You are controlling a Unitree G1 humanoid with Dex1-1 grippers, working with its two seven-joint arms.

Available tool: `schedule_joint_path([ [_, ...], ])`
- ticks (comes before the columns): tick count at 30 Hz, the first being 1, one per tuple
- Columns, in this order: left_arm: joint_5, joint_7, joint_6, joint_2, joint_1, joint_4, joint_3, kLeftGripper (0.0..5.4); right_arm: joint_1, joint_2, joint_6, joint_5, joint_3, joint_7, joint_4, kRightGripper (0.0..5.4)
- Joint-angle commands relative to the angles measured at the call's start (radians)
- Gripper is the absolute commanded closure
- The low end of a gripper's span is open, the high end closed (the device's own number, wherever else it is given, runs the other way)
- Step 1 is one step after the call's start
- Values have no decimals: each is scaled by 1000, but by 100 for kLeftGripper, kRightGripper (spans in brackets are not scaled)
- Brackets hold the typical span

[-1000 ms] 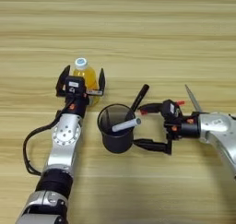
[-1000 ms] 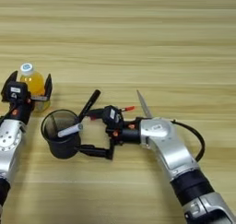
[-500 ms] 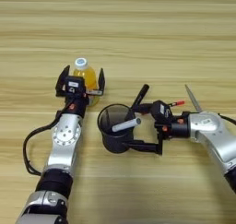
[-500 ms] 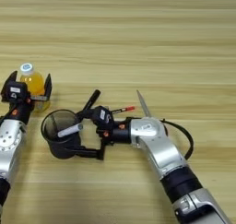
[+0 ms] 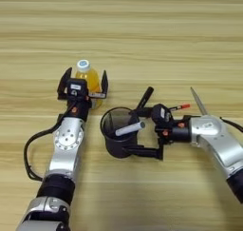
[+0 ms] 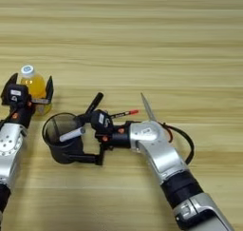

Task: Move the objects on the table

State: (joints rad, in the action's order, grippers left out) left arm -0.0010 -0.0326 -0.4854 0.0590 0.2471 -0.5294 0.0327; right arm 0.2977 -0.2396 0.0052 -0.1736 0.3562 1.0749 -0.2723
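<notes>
Two grippers engaged on the wooden counter; left gripper jaws apart, flanking the bottle; right gripper jaws apart, straddling the cup wall, not clamped. Risk: squeezing could tip the round cup, spilling its grey marker; smooth plastic may slip.

Right hand has closed in around cup.

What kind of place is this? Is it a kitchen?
Probably not a kitchen. It looks like a robot practice bench: a bare wooden table with a black cup holding a grey marker, a juice bottle, and two robot arms reaching in, and no other furniture in sight.
</notes>
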Motion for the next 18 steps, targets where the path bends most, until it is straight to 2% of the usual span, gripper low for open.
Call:
schedule_joint_path([
  [1, 13, 3, -3, 0, -1, 2, -3, 4, 23, 6, -20, 21, 8, -6, -12, 0],
  [18, 15, 7, -4, -3, -3, 7, -7, 4, 40, 42, -45, 50, 31, -20, -56, 0],
])
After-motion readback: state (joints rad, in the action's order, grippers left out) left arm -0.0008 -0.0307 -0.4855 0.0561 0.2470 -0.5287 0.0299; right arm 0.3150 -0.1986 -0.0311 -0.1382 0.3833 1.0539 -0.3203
